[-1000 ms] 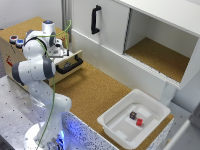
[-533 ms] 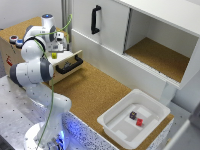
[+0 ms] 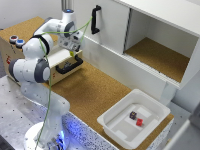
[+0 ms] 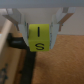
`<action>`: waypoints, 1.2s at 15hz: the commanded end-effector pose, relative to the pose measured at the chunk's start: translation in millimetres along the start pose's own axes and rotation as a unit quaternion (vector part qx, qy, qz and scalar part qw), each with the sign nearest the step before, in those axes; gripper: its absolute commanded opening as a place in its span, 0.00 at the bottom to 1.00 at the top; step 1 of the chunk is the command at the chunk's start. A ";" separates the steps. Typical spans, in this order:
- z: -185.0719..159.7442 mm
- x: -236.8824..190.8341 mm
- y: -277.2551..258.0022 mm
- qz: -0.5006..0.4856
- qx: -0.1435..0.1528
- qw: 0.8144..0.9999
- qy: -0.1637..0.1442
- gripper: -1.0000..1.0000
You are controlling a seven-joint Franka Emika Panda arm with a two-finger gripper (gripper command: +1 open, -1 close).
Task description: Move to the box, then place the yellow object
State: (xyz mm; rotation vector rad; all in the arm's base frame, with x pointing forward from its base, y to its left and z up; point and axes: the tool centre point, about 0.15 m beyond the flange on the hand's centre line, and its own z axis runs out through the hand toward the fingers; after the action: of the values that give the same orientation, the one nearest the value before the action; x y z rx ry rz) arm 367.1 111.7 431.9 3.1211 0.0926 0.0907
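My gripper (image 3: 73, 52) hangs above the tan drawer unit (image 3: 30, 55) at the exterior view's left, shut on the yellow object (image 3: 73, 49). In the wrist view the gripper (image 4: 41, 34) clamps the yellow object (image 4: 41, 42), a small yellow block with black marks, between its fingers (image 4: 20, 24). The box (image 3: 114, 128), a shallow white tub, sits far off at the exterior view's lower right on the cork surface. It holds a small red cube (image 3: 139, 121) and a small dark cube (image 3: 133, 115).
The drawer unit's black handle (image 3: 70, 64) is just below the gripper. A white cabinet with a black door handle (image 3: 95, 20) and an open compartment (image 3: 160, 57) runs along the back. Cork surface (image 3: 95, 95) lies between the gripper and the box.
The gripper has lifted from the drawer unit and swung toward the exterior view's right, carrying the yellow object. The box and its cubes have not moved.
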 end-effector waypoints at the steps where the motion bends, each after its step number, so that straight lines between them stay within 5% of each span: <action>1: 27.4 -4.6 103.8 0.072 0.004 0.997 -0.022 0.00; 18: 97.5 4.3 473.3 0.239 -0.009 0.969 -0.057 0.00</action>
State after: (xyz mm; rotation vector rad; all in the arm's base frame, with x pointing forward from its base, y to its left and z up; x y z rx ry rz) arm 370.6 -265.9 358.6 2.9994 -0.6293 0.0861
